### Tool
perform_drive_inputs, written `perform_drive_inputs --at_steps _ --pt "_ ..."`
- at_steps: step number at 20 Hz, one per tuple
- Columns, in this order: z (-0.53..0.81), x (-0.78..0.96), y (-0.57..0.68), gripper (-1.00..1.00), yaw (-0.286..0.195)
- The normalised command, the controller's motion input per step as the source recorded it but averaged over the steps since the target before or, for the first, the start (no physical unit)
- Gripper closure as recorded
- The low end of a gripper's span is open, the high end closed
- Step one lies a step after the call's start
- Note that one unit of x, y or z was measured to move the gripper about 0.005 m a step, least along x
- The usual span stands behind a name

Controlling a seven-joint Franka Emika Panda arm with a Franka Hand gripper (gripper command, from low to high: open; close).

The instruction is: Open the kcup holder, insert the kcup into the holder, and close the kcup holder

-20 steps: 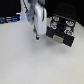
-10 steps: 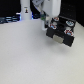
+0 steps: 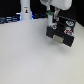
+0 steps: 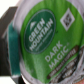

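pale tabletop is stretching below the kcup holder. just above the holder, the kcup is hanging clenched in the gripper; insertion and closing are seemingly remaining.

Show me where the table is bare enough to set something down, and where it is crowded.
Bare: the wide pale table in front of the white robot base and on the exterior view's left of the kcup holder. Crowded: the far corner on the exterior view's right, where the gripper hangs with the kcup at the holder. Beyond the robot base the blurred far edge looks cluttered.
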Motion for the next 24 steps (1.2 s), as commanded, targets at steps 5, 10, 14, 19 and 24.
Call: perform_drive_inputs --at_steps 5,10,14,19,24 --pt "0.2 0.22 0.63 1.0 0.009" --pt "0.01 0.03 0.15 1.0 0.005" --pt "0.0 0.01 0.05 1.0 0.005" --pt "0.09 0.2 0.04 1.0 0.0" --pt "0.2 0.26 0.24 1.0 -0.016"
